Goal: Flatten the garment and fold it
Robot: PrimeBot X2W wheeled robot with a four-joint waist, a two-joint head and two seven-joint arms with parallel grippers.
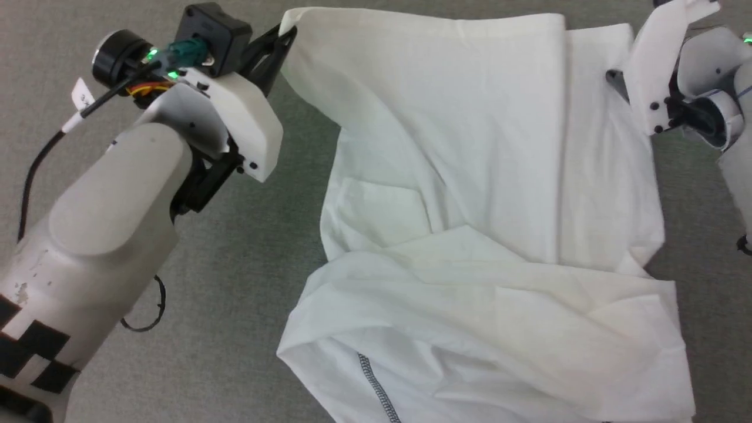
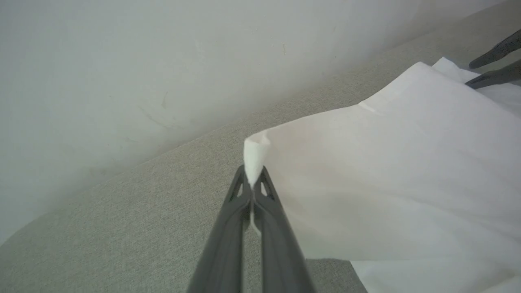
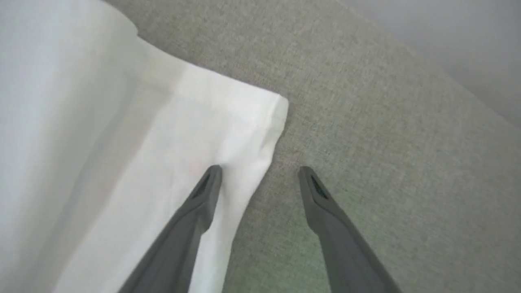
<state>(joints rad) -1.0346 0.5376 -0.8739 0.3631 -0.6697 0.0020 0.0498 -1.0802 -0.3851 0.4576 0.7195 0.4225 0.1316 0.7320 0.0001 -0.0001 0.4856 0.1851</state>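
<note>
Now garment [image 2: 390, 175] corner in left hand [image 2: 253, 176]

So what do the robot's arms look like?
The left arm is a chunky pale grey tube with black square markings, a thin black cable, little green lights and a white wrist cover. The right arm is white too. The left gripper and right gripper each have two long dark grey pointed fingers.

White thin garment [image 1: 470, 176], rumpled and partly folded, on grey fabric surface, dark zigzag stitching along seam
</note>
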